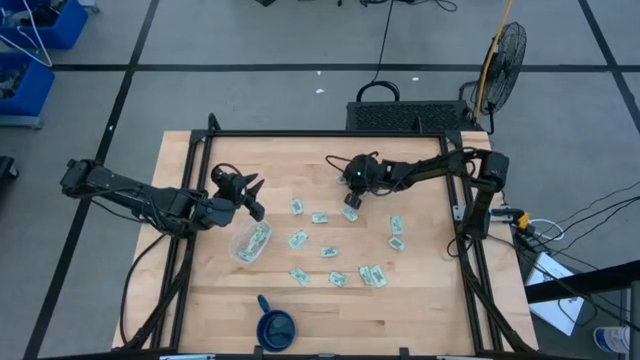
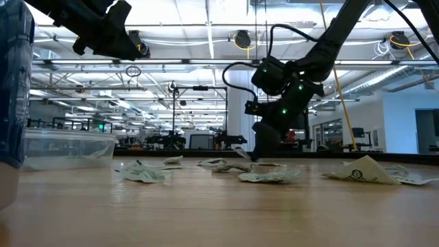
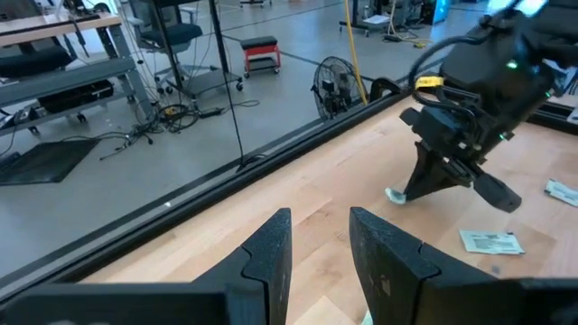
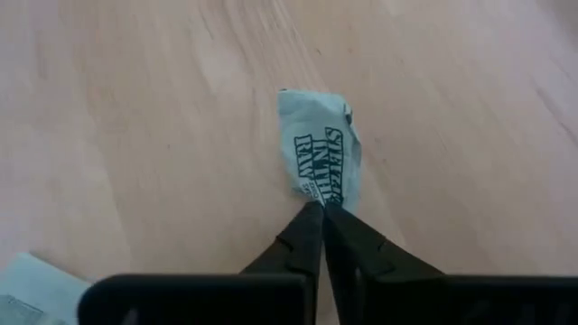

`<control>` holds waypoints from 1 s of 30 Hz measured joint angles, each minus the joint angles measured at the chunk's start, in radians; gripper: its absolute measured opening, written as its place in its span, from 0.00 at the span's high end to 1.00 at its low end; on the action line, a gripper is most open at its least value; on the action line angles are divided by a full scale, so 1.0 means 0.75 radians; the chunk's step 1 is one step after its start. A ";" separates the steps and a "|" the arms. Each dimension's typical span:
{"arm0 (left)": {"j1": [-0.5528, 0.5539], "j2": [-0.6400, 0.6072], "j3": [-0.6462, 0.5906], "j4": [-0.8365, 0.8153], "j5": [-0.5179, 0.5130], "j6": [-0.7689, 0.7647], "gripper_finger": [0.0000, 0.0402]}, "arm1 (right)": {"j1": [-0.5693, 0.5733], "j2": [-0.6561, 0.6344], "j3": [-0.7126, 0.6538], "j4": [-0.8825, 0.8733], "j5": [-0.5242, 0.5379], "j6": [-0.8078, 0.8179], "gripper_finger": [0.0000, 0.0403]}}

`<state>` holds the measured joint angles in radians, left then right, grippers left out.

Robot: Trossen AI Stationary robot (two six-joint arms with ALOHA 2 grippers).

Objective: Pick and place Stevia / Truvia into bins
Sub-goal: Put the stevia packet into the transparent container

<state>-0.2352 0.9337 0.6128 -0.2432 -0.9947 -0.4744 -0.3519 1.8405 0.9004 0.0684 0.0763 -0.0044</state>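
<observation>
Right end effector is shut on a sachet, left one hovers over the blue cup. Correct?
Not quite. The left end effector hovers by the clear tub, not the blue cup; the high view shows it. The right end effector is shut on a sachet.

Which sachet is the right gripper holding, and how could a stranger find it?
Start at the wooden table and follow the right arm to its right gripper, low at the far middle. Its fingers are shut on one pale green sachet. That sachet lies farthest back, apart from the scattered others.
</observation>
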 joint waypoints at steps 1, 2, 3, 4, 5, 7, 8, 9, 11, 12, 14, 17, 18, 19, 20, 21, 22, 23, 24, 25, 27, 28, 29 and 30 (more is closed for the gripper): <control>0.000 0.000 0.000 0.000 0.000 0.000 0.70 | 0.025 -0.006 -0.002 0.031 0.003 0.021 0.98; 0.000 0.000 0.000 0.000 0.000 -0.001 0.70 | 0.053 -0.014 -0.002 0.057 -0.008 0.037 0.99; 0.000 0.000 0.000 0.000 -0.001 -0.001 0.70 | 0.089 -0.026 -0.005 0.080 -0.043 0.057 0.99; 0.000 0.000 0.000 0.000 -0.001 -0.001 0.70 | 0.132 -0.040 -0.008 0.096 -0.063 0.081 0.99; 0.000 0.000 0.000 0.001 -0.001 -0.002 0.70 | 0.172 -0.053 -0.008 0.134 -0.071 0.109 0.99; 0.002 0.000 0.000 0.004 -0.008 -0.003 0.70 | 0.252 -0.065 0.012 0.248 -0.056 0.149 1.00; 0.003 0.000 0.000 0.010 -0.020 -0.003 0.70 | 0.289 -0.067 0.021 0.310 -0.032 0.159 1.00; 0.003 0.000 0.000 0.015 -0.036 -0.003 0.70 | 0.327 -0.064 0.028 0.362 -0.011 0.164 1.00; 0.008 0.000 0.000 0.021 -0.074 -0.003 0.70 | 0.407 -0.027 0.061 0.460 -0.004 0.166 1.00; 0.012 0.000 0.000 0.028 -0.093 -0.005 0.70 | 0.445 -0.006 0.085 0.495 -0.007 0.165 1.00; 0.021 0.000 0.000 0.052 -0.128 -0.014 0.70 | 0.506 0.032 0.154 0.504 -0.019 0.160 1.00; 0.036 0.000 0.001 0.102 -0.136 -0.001 0.70 | 0.553 0.112 0.308 0.525 -0.004 0.153 1.00; 0.040 0.000 0.001 0.122 -0.133 0.008 0.70 | 0.561 0.147 0.361 0.518 -0.004 0.144 1.00; 0.045 0.000 0.000 0.136 -0.131 0.017 0.70 | 0.567 0.188 0.421 0.520 -0.003 0.128 1.00; 0.046 0.000 0.000 0.150 -0.130 0.030 0.70 | 0.572 0.226 0.477 0.522 -0.005 0.114 1.00; 0.046 0.000 0.001 0.166 -0.129 0.042 0.70 | 0.574 0.262 0.523 0.507 -0.006 0.109 1.00; 0.046 0.000 0.000 0.178 -0.129 0.053 0.70 | 0.575 0.299 0.577 0.489 -0.008 0.110 1.00; 0.046 0.000 0.001 0.188 -0.129 0.065 0.70 | 0.575 0.336 0.629 0.492 -0.008 0.117 1.00; 0.046 0.000 0.001 0.194 -0.129 0.073 0.70 | 0.573 0.374 0.668 0.493 -0.007 0.127 1.00; 0.046 0.000 0.001 0.200 -0.129 0.074 0.70 | 0.568 0.407 0.704 0.491 -0.004 0.131 1.00; 0.048 0.000 0.001 0.204 -0.130 0.062 0.70 | 0.554 0.486 0.781 0.501 -0.003 0.131 1.00; 0.048 0.000 0.001 0.206 -0.132 0.063 0.70 | 0.547 0.518 0.811 0.505 -0.003 0.137 1.00; 0.049 0.000 0.001 0.212 -0.131 0.069 0.70 | 0.540 0.551 0.836 0.496 -0.004 0.154 1.00; 0.050 0.000 0.001 0.213 -0.131 0.076 0.70 | 0.534 0.586 0.864 0.494 -0.006 0.173 1.00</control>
<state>-0.1973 0.9337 0.6132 -0.0837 -1.0931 -0.4176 0.0483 2.2804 1.5484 0.4387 0.0717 0.1253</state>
